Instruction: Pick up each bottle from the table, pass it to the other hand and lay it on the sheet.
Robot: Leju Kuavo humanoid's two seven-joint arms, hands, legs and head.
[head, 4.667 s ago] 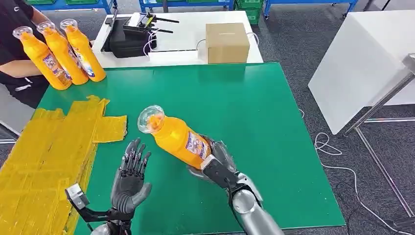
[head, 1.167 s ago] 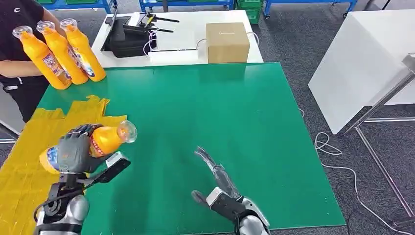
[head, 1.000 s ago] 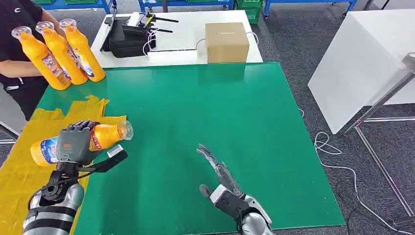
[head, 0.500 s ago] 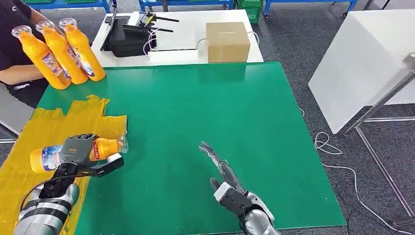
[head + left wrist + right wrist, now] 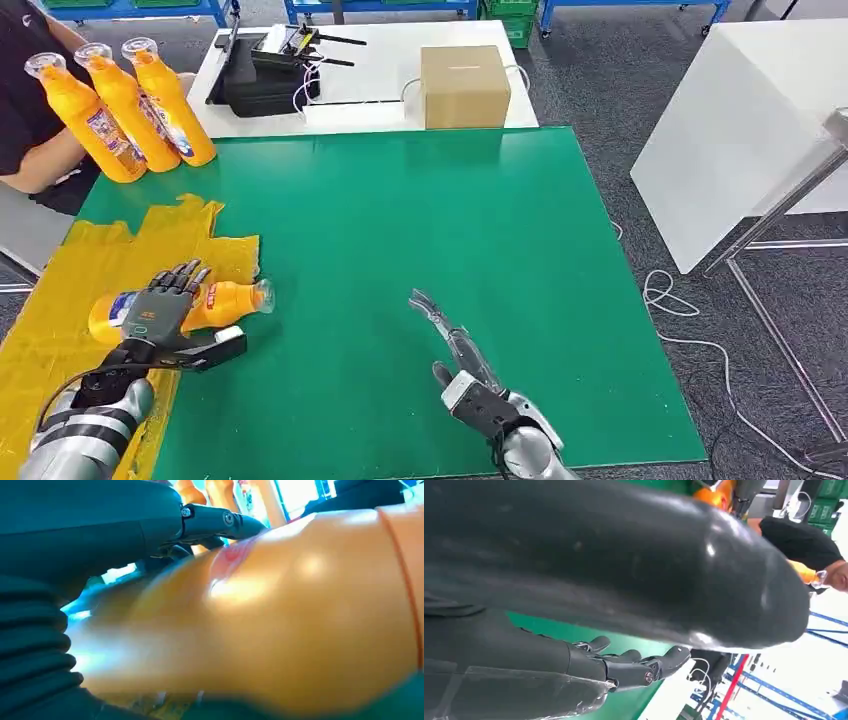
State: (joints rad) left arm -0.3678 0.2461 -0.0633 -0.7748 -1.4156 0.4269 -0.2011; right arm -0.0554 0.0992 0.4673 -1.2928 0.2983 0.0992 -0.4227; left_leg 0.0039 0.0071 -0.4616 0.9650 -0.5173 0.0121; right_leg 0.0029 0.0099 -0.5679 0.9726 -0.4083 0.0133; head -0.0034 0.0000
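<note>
The orange bottle (image 5: pixel 205 303) lies on its side at the right edge of the yellow sheet (image 5: pixel 70 300), with its clear cap (image 5: pixel 262 294) pointing to the right, just over the green table (image 5: pixel 450 250). I judge that it lies flat because the task asks to lay it down, not to stand it, and on its side it cannot fall over. The left hand (image 5: pixel 155 315) rests over the middle of the bottle with the fingers (image 5: pixel 180 277) stretched out and apart, so it looks to be letting go; in the left wrist view the orange body (image 5: pixel 280 615) is very close and blurred, and I cannot tell if the palm touches it. The right hand (image 5: pixel 455 345) is on the near right, well apart from the bottle, with its fingers straight and nothing in them, which fits a hand that has no part in the laying. At the far left corner of the table three more bottles (image 5: pixel 125 100) stand upright and close together, beside a person's arm (image 5: pixel 45 165); these seem to wait for their turn. Behind the table, a cardboard box (image 5: pixel 464 85) stands on a white table (image 5: pixel 390 80).
</note>
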